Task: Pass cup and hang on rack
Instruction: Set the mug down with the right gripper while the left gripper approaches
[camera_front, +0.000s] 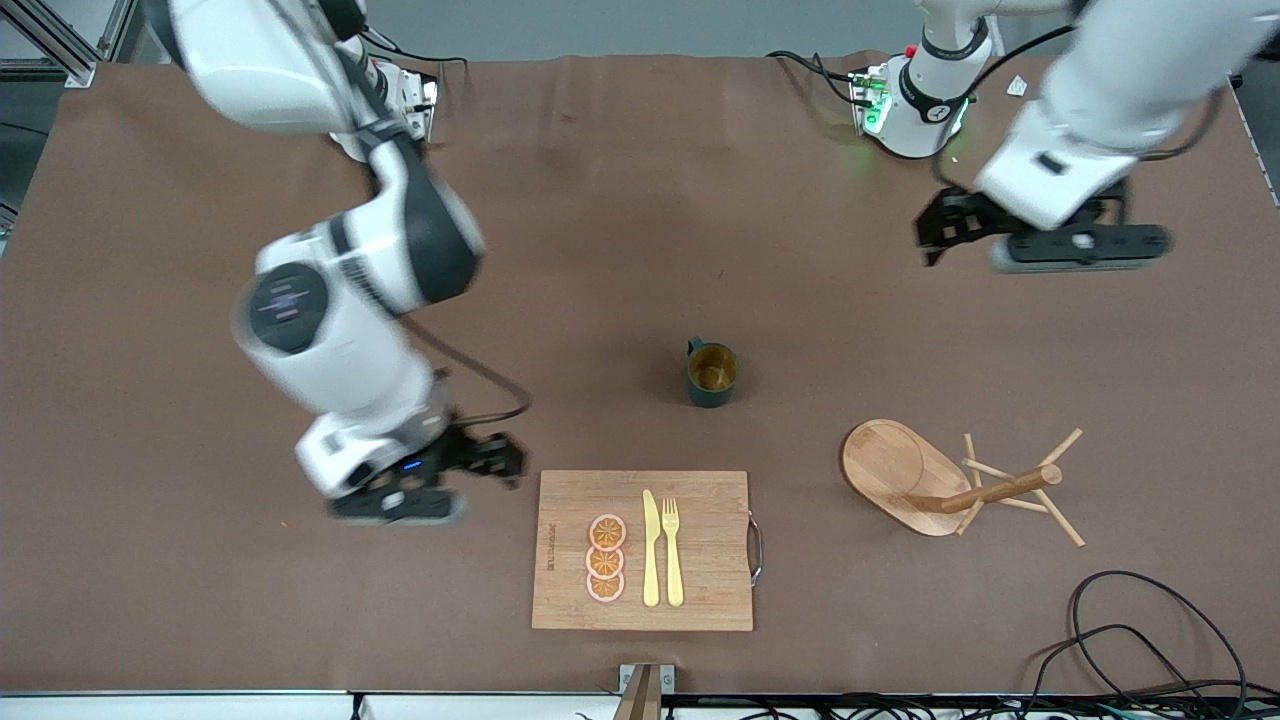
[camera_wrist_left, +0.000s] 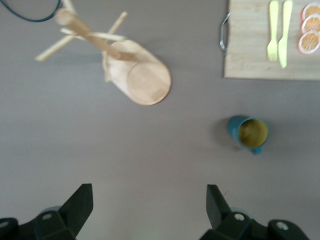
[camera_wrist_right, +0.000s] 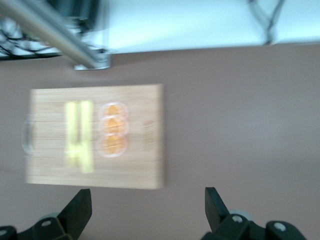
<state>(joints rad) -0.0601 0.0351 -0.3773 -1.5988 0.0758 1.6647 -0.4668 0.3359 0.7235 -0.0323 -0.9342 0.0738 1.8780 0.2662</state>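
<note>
Your right gripper (camera_front: 505, 460) hangs spread and empty at lower left of the front frame, over bare table beside the cutting board (camera_front: 700, 590). Your left gripper (camera_front: 935, 235) moves spread and empty at upper right. 1 cup (camera_front: 712, 373) stands upright at frame centre, touched by nothing. 1 rack (camera_front: 900, 475) stands upright at lower right. The board carries 3 orange slices (camera_front: 606, 558), 1 knife (camera_front: 651, 550) and 1 fork (camera_front: 672, 550); its edge stamp is unreadable.
</note>
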